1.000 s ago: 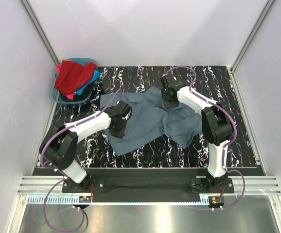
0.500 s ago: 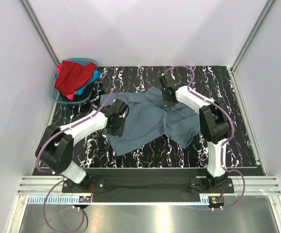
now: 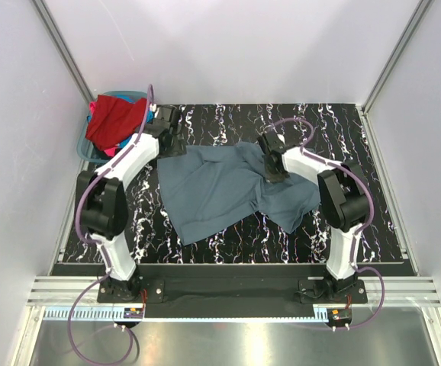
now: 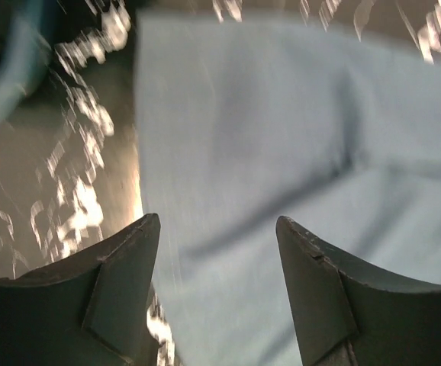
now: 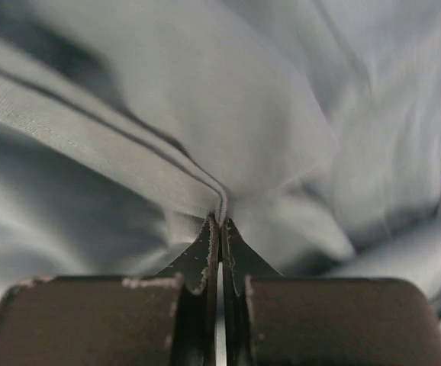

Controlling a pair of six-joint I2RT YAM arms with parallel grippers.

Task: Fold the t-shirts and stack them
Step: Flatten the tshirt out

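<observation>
Grey tee (image 3: 220, 191) spread on table (image 3: 358, 137); other tees (image 3: 114, 122) heaped in basket (image 3: 98, 158), far-left.
R gripper (image 5: 219, 223) clenched on a tee ridge; L gripper (image 4: 217, 221) released over far-left corner, prob. not touching. It should pinch hem only, pull taut w/ R.

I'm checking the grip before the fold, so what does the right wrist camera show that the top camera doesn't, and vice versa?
Only the right wrist: the right end effector pinched shut on a seamed fold of the grey tee. Only the top: the tee's whole spread on the table, the basket holding a red tee, and the left arm reaching beside it. Both: the grey tee, not yet folded.
</observation>
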